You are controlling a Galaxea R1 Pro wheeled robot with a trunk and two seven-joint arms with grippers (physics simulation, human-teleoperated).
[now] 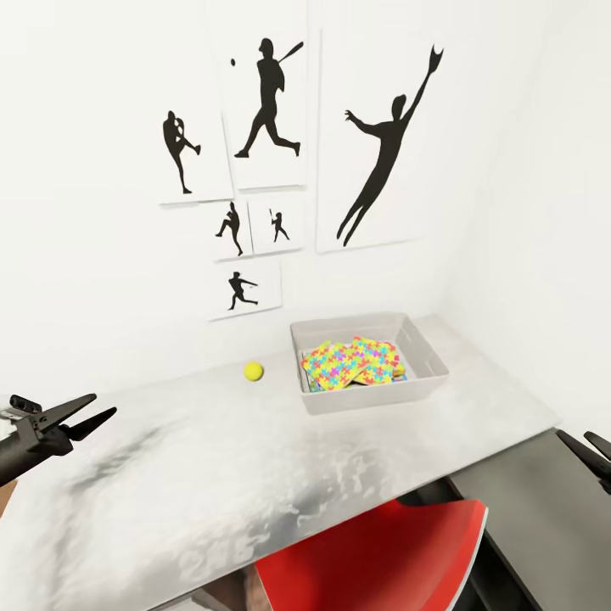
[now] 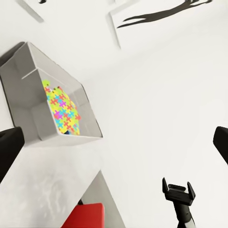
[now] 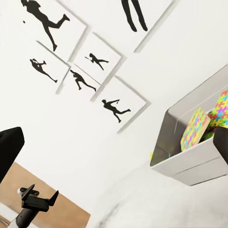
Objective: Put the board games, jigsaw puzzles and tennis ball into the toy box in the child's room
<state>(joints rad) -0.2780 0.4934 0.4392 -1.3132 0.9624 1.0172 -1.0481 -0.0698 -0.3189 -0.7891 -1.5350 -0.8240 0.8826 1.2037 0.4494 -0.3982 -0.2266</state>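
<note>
Shallow pale grey open-topped toy box (image 1: 367, 396) sits on the pale grey speckled table top (image 1: 212, 475), toward the far right corner by the wall. Inside it: thin flat jigsaw panels (image 1: 352, 362) in yellow, pink, blue and green puzzle pattern, piled overlapping and tilted, one leaning up on edge; count unclear. A bit of blue shows under them. Small yellow-green tennis ball (image 1: 253, 371) rests on the table just left of the box, not touching it.
</note>
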